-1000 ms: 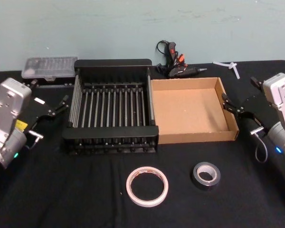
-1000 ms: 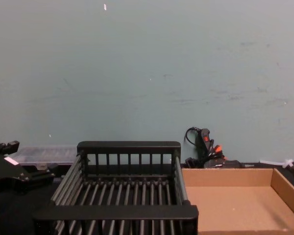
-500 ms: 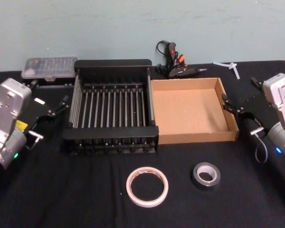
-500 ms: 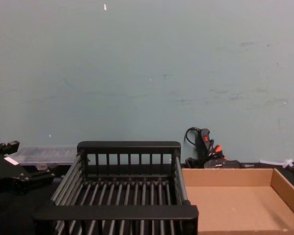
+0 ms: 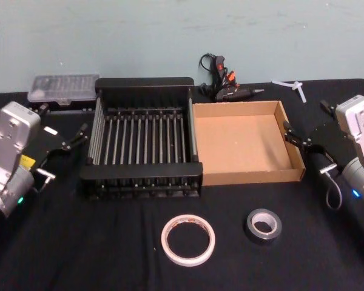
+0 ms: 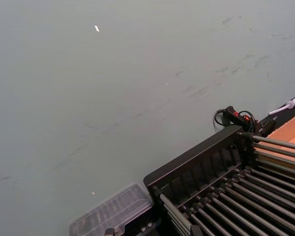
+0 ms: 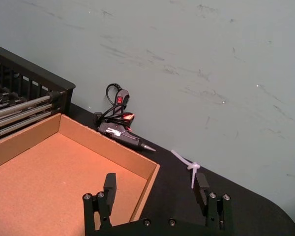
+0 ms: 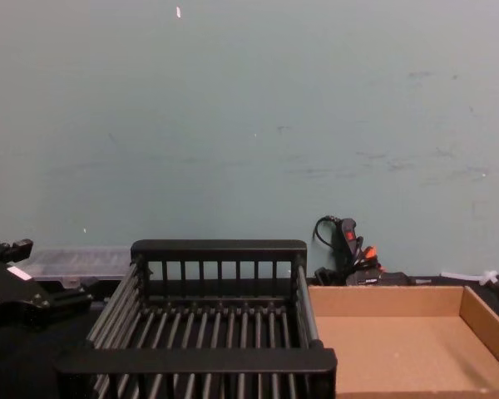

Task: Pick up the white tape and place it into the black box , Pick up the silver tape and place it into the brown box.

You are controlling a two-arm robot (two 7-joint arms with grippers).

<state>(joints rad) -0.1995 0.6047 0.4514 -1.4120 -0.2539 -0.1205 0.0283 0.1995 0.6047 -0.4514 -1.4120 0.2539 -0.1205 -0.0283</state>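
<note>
Both tapes lie flat on the desk (image 5: 79, 254) in front of the boxes: white tape (image 5: 188, 239) nearer the left gripper (image 5: 65, 140) (fingers: can't tell), silver tape (image 5: 264, 225) nearer the right gripper (image 7: 156, 191), open and empty.

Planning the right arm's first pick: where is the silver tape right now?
In the head view, the silver tape lies flat on the black table at front right, in front of the brown box and right of the white tape.
</note>
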